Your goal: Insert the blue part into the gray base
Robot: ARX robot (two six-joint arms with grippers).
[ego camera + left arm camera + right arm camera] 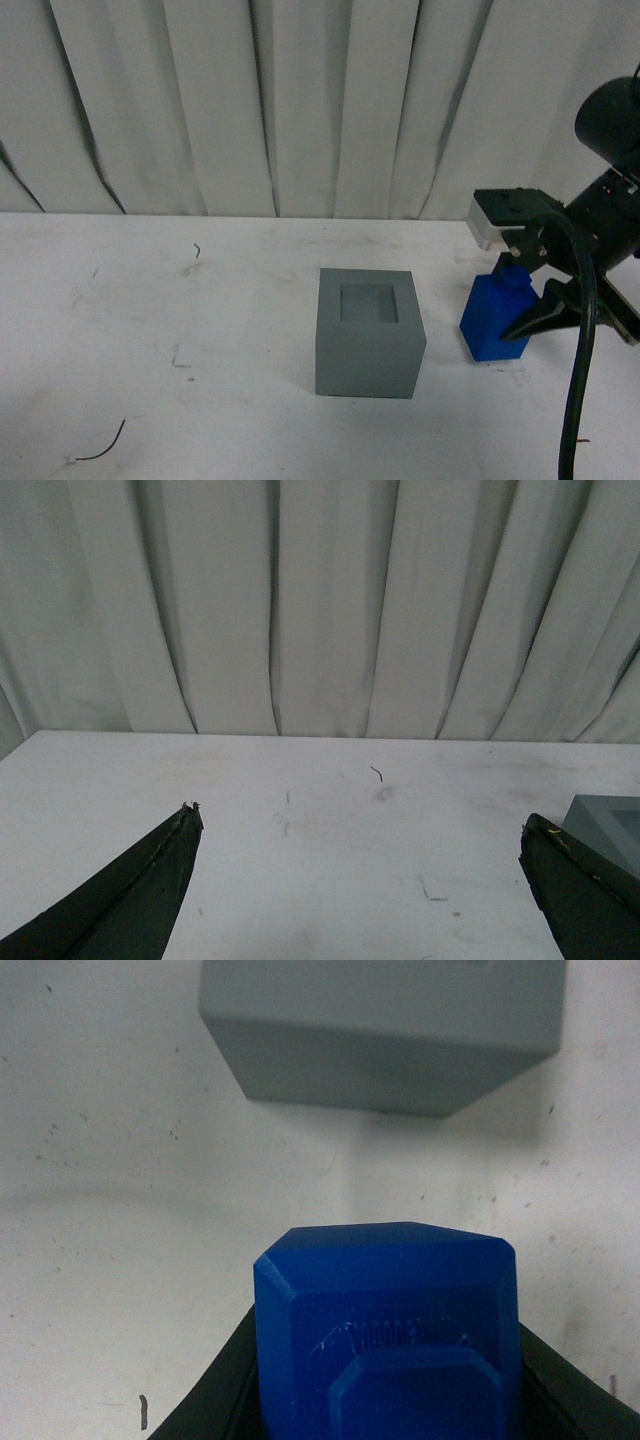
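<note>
Pinching the blue part [493, 322] in my right jaws, left jaws spread, I must now lift it over the gray base [367, 350].

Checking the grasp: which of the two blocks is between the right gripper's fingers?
The blue part, narrow with a knob, sits inside the right gripper; the larger gray base with the recess stands apart, untouched.

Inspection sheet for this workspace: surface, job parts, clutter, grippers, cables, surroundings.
Surface: white table, scuffed, small dark marks.
Job's things: gray base upright, recess empty; blue part tilted to its right, apart.
Clutter: wire scrap near front edge.
Grippers: right gripper shut on blue part; left gripper open, empty.
Cables: black cable hanging from right arm.
Surroundings: white curtain behind the table.
</note>
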